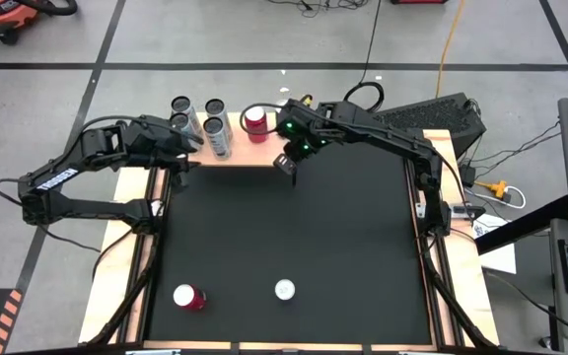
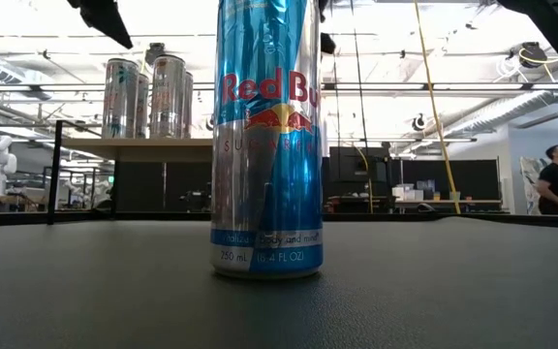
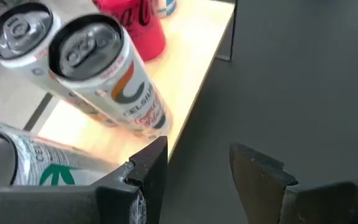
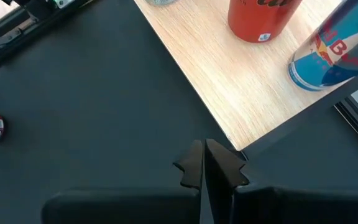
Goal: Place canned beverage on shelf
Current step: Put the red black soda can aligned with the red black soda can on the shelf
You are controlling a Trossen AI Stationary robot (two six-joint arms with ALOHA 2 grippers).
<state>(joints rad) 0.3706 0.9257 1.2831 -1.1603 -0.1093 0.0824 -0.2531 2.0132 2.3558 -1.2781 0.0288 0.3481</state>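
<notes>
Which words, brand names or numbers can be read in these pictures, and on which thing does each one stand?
"Red Bu", cut off by the curve: blue and silver can on the black mat, low view.
"250 mL": same can, near its base; the small print beside it is unclear.
"CELSIUS": white can on the shelf, left wrist view.
Red can behind it: script partly hidden, unreadable.

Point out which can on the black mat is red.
The red can at the mat's near-left corner. The other can on the mat, to its right, is silver and blue.
</notes>
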